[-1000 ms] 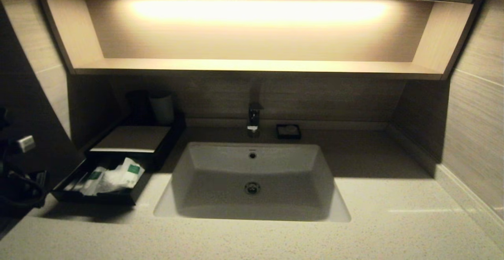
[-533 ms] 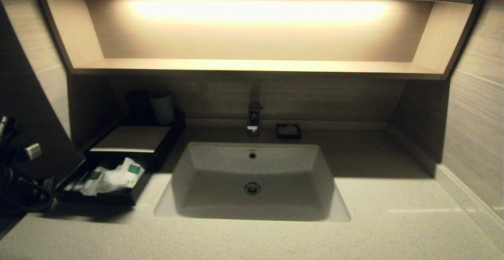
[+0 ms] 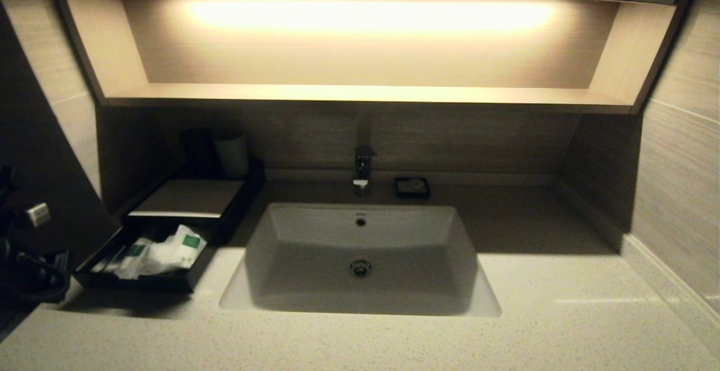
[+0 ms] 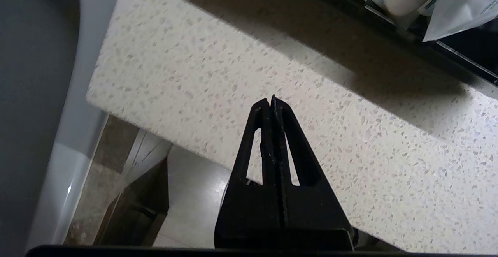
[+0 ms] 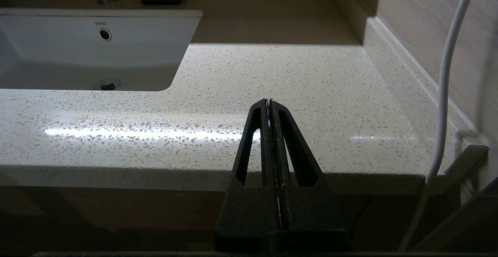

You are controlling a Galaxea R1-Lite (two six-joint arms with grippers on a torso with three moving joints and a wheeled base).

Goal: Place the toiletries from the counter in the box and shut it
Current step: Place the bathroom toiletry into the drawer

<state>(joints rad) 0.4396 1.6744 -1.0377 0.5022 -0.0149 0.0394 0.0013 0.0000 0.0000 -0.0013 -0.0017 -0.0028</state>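
Note:
A black box (image 3: 135, 285) stands on the counter to the left of the sink. Its front half is open and holds white toiletry packets with green labels (image 3: 169, 252). A pale lid panel (image 3: 188, 198) covers its rear half. My left gripper (image 4: 272, 100) is shut and empty, hovering over the counter's front left part, apart from the box edge (image 4: 432, 48) and the packets (image 4: 459, 4). The left arm (image 3: 31, 270) shows dark at the head view's left edge. My right gripper (image 5: 269, 102) is shut and empty, low before the counter's front edge, right of the sink.
A white sink (image 3: 360, 258) with a tap (image 3: 363, 166) fills the counter's middle. A small black soap dish (image 3: 412, 187) sits behind it. Two cups (image 3: 232, 152) stand behind the box. A wall (image 3: 680, 191) closes the right side, and a white cable (image 5: 447, 74) hangs there.
The left arm at the left edge sank and shifted slightly toward the box, then drew back. The box, packets and lid panel have not moved.

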